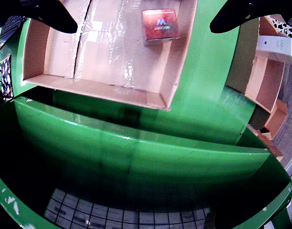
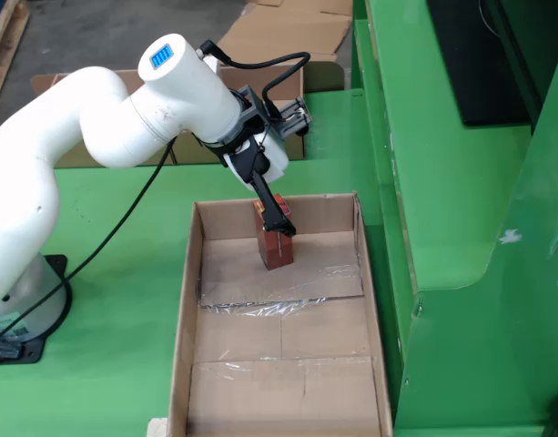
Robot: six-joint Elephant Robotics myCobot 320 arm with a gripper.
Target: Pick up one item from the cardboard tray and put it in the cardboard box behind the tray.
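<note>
The small red box (image 2: 276, 248) stands upright on the floor of the cardboard tray (image 2: 189, 300), in the tray's far part near its back wall, on bare cardboard beside the clear plastic film. In the gripper's own view the same red box (image 1: 160, 26) lies flat-faced toward the lens, with a pale W-like mark on its top, close to the tray's (image 1: 107, 90) right-hand wall. The gripper (image 2: 280, 224) reaches down into the tray from above the back wall, its dark fingers (image 2: 268, 202) slanting down to the top of the red box and overlapping it in the fixed view; whether they touch the box is not clear. In the gripper's view the two fingers (image 1: 53, 15) show as black shapes in the upper corners, wide apart, with the red box between them and nothing clamped. The white arm (image 2: 96, 118) bends over from its base at the tray's left, its wrist tilted down toward the tray, a black cable looping over it. Behind the tray, past the gripper, a second cardboard box (image 2: 178, 146) is mostly hidden by the arm. The lower half of the gripper's view is filled by blurred green surfaces and a dark gridded patch that cannot be identified. The tray's near end is cut off by the frame in the fixed view.
</note>
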